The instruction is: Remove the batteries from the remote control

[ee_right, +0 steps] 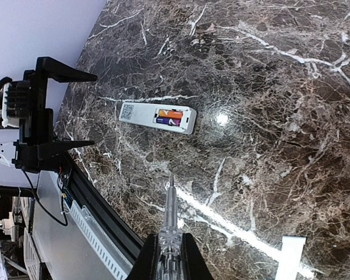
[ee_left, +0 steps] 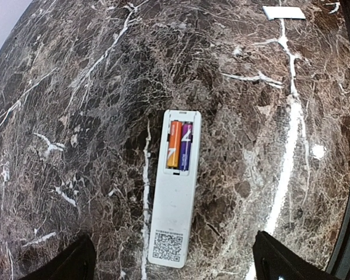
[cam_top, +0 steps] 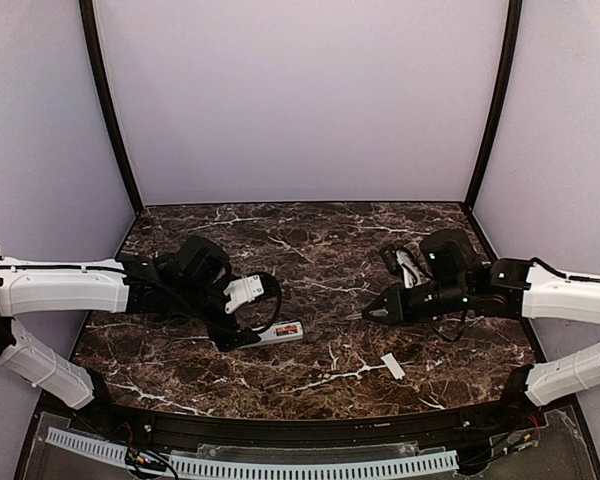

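Dark marble worktop (cam_top: 330, 240), lilac walls (cam_top: 300, 100). Centre-left: remote control (cam_top: 285, 332), back up, batteries (ee_left: 179, 146) seated. Lower right: white cover (cam_top: 392, 366). Left gripper (ee_right: 93, 109) jaws wide; right gripper (cam_top: 372, 313) jaws together on a thin pointed tool.

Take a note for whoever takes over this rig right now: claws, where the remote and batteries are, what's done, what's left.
Left claw: open, empty, hovering by the QR-code end of the slim white plastic remote control.
Right claw: shut on a thin pointed tool, off to the side.
Remote lies back-up on the dark marble table; the small flat white cover lies apart from it.
Done: cover off.
Left: both small cylindrical batteries, one orange, one purple, sit in the recess; lift them out.
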Action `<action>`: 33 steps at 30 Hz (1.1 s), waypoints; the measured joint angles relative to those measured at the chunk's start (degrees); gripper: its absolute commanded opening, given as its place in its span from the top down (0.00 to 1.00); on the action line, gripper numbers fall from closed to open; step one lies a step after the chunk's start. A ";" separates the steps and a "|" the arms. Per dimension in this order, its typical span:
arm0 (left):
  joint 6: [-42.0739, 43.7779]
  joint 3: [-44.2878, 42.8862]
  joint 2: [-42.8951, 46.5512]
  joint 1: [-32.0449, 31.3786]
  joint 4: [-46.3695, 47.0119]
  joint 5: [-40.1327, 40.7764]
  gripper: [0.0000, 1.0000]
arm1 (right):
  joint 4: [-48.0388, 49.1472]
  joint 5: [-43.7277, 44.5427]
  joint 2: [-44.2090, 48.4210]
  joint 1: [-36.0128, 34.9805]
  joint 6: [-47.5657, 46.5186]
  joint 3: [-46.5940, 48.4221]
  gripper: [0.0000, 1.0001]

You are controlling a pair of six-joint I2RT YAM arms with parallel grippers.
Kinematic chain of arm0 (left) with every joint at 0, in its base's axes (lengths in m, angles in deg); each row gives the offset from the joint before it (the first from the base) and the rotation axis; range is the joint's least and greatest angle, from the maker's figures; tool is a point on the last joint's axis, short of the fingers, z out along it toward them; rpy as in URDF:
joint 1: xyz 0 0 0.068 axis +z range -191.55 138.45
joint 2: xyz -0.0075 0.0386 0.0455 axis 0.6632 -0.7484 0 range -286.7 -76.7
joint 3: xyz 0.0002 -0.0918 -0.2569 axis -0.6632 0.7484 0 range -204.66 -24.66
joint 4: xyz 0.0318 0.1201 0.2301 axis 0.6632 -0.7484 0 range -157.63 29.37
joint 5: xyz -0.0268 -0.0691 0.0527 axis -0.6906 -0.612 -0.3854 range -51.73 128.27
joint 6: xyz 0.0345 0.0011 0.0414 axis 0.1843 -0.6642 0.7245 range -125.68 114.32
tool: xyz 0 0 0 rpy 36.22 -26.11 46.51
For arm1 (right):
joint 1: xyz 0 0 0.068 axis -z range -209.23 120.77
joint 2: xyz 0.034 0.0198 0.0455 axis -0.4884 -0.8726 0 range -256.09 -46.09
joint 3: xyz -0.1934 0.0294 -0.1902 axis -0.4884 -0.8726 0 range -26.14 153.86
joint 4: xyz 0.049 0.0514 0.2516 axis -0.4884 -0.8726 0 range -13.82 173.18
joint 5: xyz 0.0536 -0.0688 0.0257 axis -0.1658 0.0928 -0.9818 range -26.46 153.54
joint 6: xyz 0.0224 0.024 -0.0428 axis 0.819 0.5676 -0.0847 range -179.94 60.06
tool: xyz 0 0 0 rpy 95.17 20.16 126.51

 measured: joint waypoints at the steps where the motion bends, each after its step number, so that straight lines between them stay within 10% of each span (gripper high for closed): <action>1: -0.11 0.48 -0.26 0.59 0.85 -0.15 0.06 | 0.00 0.28 0.85 0.24 -0.11 -0.70 1.00; 26: 5.42 3.50 -13.03 3.21 13.77 -1.46 0.15 | -3.10 0.96 16.87 1.86 1.68 -8.92 1.00; 33: 6.88 3.04 -17.05 3.32 13.75 -2.95 0.43 | -3.91 0.96 17.79 1.88 2.01 -8.98 1.00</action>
